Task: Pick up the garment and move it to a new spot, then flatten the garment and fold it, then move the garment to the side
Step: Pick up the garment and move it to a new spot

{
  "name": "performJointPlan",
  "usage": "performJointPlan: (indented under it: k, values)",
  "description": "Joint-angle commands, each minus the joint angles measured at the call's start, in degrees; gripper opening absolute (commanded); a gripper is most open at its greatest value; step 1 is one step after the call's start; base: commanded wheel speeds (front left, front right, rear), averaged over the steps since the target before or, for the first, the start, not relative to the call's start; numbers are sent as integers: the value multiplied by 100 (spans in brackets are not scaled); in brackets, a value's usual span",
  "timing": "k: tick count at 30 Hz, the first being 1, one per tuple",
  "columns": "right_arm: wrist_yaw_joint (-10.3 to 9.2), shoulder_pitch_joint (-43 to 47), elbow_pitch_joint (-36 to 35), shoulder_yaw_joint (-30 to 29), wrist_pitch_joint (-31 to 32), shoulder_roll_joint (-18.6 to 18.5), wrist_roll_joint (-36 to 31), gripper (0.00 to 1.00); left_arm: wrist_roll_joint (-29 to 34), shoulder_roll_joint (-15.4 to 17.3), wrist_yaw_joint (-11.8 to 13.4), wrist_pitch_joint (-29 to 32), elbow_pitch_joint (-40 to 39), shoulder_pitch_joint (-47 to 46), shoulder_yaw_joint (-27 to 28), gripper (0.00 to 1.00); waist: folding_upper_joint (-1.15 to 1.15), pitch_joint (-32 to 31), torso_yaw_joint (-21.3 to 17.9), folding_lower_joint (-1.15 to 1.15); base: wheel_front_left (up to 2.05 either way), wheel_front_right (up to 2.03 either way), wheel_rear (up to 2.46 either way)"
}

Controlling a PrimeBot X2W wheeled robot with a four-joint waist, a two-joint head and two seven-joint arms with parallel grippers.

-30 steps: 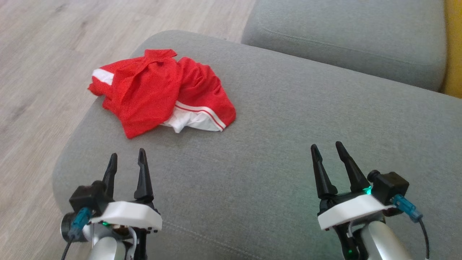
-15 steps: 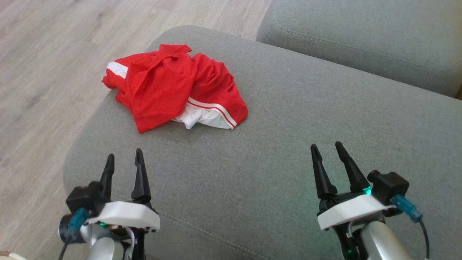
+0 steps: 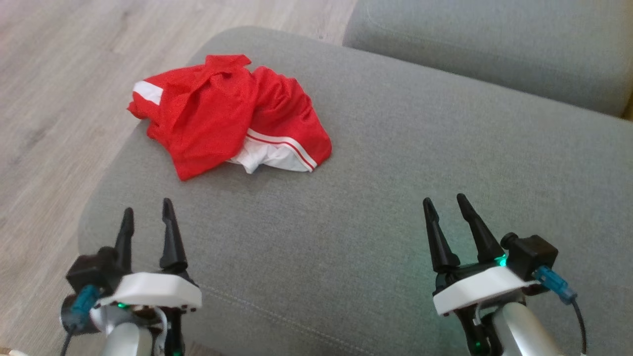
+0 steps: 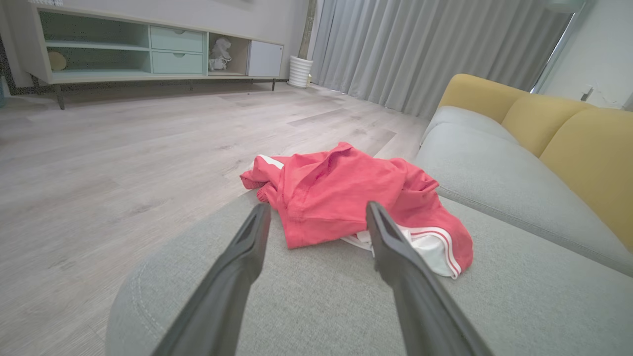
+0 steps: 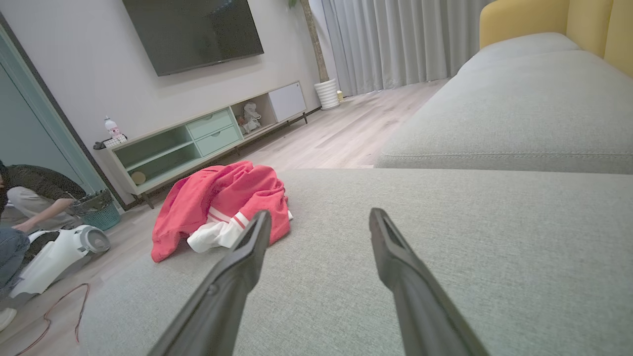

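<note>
head view: red garment [image 3: 222, 113] crumpled on sofa cushion [image 3: 395, 173]; left pincer [image 3: 147, 206] near it, right pincer [image 3: 445, 198] well apart; both spread wide, empty.

This is a living room in a home. A sofa [image 5: 494, 123] with grey seat cushions and yellow back cushions [image 4: 583, 163] stands on a pale wooden floor [image 4: 123, 148]. A flat television [image 5: 193, 32] hangs on the wall above a low cabinet [image 5: 198, 141] with open shelves and drawers. Long grey curtains [image 4: 425, 49] hang beside a white pot [image 4: 300, 71]. A person [image 5: 29, 198] crouches by a white appliance [image 5: 59, 257] on the floor.
</note>
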Motion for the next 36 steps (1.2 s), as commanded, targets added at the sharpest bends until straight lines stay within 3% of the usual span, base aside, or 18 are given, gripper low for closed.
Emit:
performJointPlan:
  k: [1,8,13,24,36]
  values:
    - [12,-209,-209,98,-63,-29,-48,100,44,10,-22,-71,-194,-251,226,100,0,82,-52,0,0,0,0]
    - [12,-361,-350,-171,-63,-29,-322,100,338,37,-356,-71,35,-738,712,100,0,638,-343,0,0,0,0]
    - [12,-468,-517,-464,-62,-29,-565,100,481,251,-661,-71,648,-1335,920,100,0,1074,-588,0,0,0,0]
    - [12,-694,-1166,-849,224,-29,-867,100,518,992,-748,407,2762,-3194,1026,100,0,1788,-1089,0,0,0,0]
    - [12,-766,-1501,-845,319,-29,-917,100,618,1625,-717,483,4177,-4354,999,100,0,2304,-1473,0,0,0,0]
